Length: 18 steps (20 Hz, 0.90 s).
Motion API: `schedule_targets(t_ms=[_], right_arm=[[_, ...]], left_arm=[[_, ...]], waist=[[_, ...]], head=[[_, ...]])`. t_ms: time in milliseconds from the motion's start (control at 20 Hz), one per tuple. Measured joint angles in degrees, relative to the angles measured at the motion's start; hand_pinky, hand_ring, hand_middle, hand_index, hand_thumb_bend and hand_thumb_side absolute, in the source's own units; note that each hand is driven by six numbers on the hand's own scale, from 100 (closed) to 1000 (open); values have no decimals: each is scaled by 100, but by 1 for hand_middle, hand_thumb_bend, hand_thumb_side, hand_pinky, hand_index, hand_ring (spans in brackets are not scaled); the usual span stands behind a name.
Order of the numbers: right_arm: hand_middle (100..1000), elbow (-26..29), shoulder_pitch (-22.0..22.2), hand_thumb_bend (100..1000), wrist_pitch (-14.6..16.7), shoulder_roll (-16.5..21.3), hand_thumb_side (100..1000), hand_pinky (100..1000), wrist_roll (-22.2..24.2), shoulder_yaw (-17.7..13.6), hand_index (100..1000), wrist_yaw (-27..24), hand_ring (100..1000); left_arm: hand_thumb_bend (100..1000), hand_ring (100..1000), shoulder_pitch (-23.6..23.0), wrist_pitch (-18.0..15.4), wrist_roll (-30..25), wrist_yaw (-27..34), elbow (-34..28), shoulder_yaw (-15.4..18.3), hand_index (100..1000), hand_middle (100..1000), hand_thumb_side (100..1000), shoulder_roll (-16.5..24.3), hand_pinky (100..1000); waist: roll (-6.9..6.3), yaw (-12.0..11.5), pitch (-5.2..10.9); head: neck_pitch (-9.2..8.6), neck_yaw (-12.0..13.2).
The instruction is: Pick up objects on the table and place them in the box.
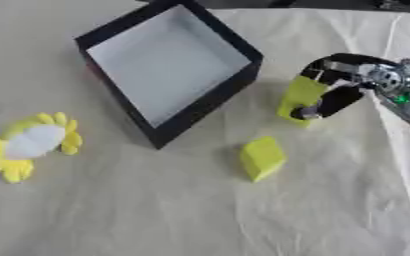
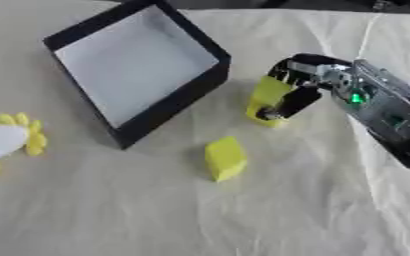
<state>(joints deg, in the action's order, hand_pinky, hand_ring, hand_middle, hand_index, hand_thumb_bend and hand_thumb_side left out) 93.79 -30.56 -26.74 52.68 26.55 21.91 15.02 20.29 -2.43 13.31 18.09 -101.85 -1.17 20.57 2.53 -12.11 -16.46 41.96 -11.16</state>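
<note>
Left eye view — right hand [image 1: 335, 87] fingers curled round yellow-green block [image 1: 299, 98]

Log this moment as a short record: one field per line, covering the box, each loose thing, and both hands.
box: black box with pale floor, nothing inside it, upper middle of the cloth
held block: yellow-green block, right of the box
loose block: second yellow-green block, on the cloth, below the box's right corner
toy: yellow and white flower-shaped toy, on the cloth at left of the box
right hand: right hand, fingers curled round the held block
left hand: not in view
</note>
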Motion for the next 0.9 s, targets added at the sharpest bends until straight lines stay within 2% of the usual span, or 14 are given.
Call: schedule_targets(t_ms=[50,100,250,550,700,900], right_arm=[[550,26,0,305,-31,0,131,814,-29,0,711,-77,699],[539,76,1,273,-67,0,105,810,-73,-3,700,-165,693],[512,318,3,176,-198,1,100,801,-282,-70,669,-445,676],[499,1039,-169,110,-355,59,100,788,-661,-466,658,-831,656],[497,1346,-542,100,-401,64,100,784,-738,-696,656,-944,647],[501,1482,-1450,100,-417,-116,100,783,-561,-751,658,-992,646]], left_arm=[[167,986,1,0,-2,0,9,0,859,930,844,0,958],[167,987,2,0,-3,0,12,0,859,930,844,0,958],[167,987,3,-3,-7,0,13,0,859,931,843,0,958],[167,987,3,-9,-7,0,12,1,858,931,837,0,958],[167,987,0,-18,1,0,7,3,858,931,835,0,958],[167,988,-13,-31,14,0,-8,7,859,932,833,3,958]], waist=[[0,1,0],[0,3,0],[0,11,0],[0,52,0],[0,76,0],[12,113,6]], head=[[0,1],[0,2],[0,5],[1,37],[4,48],[21,35]])
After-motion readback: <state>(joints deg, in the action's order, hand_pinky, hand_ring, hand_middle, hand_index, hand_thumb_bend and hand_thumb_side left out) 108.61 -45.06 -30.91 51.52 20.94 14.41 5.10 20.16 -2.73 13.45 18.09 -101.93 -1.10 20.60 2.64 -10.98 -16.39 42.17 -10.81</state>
